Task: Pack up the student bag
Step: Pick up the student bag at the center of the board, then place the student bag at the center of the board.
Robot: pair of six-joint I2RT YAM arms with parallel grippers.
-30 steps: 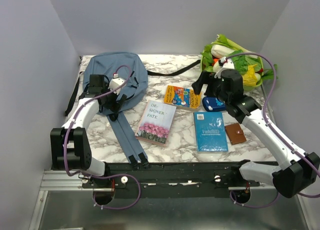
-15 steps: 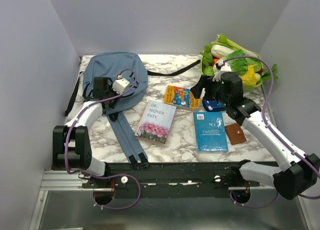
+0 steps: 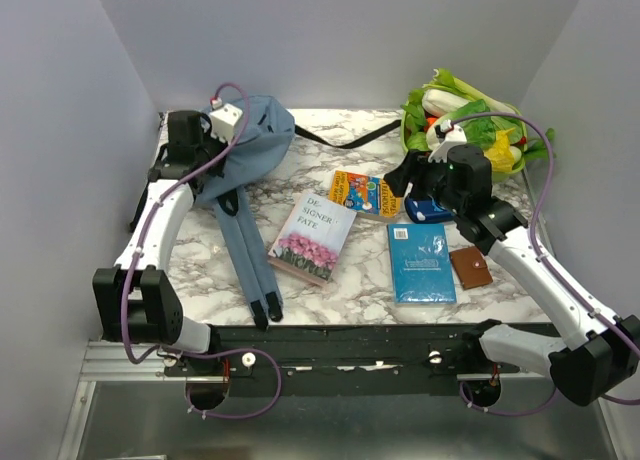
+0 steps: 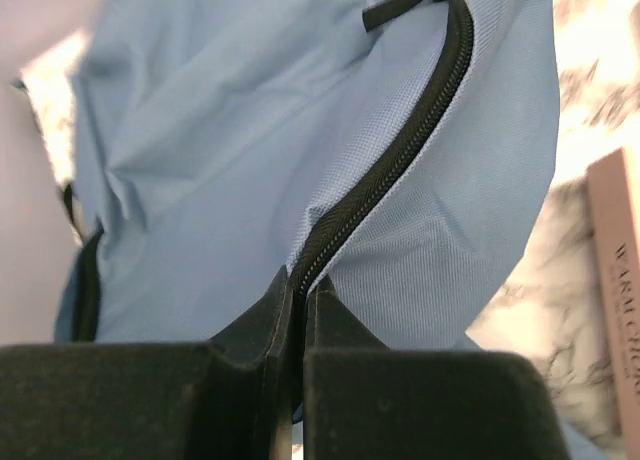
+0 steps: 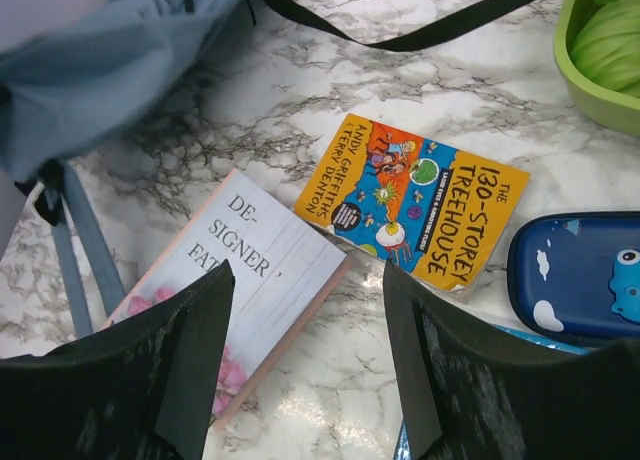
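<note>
Near edge of table (image 3: 200, 270): blue book (image 3: 420, 263) flat, brown wallet (image 3: 470, 267) just beside it on the right. Both unmoved over the last second.

Left of these, shoulder straps (image 3: 245, 255) trail toward the near edge. They have swung left and pulled taut since a second ago, dragged by the bag.

Mid table: flower-cover book (image 3: 312, 235) has been nudged and now lies more skewed than before. Orange book (image 3: 365, 193) is unmoved behind it. Dark blue pencil case (image 5: 585, 275) lies just right of the orange book.

Right gripper (image 5: 308, 280): jaws spread wide, holding nothing, hovering above the flower and orange books. Little change in position.

Far left: the bag (image 3: 250, 145) was lying flat a second ago. It is now hoisted and bunched toward the back-left corner. Left gripper (image 4: 298, 300) is clenched on a fold of bag cloth right at the zipper (image 4: 400, 160). The zipper looks shut along the stretch visible from the wrist.

Far right: green bowl of vegetables (image 3: 470, 115). A black strap (image 3: 345, 138) runs along the back between bag and bowl.

Reading: the lift seems meant to raise the bag by its zipper edge and present the opening. Nothing is packed yet, since the books, case and wallet all lie on the table. The zipper probably needs opening first.
</note>
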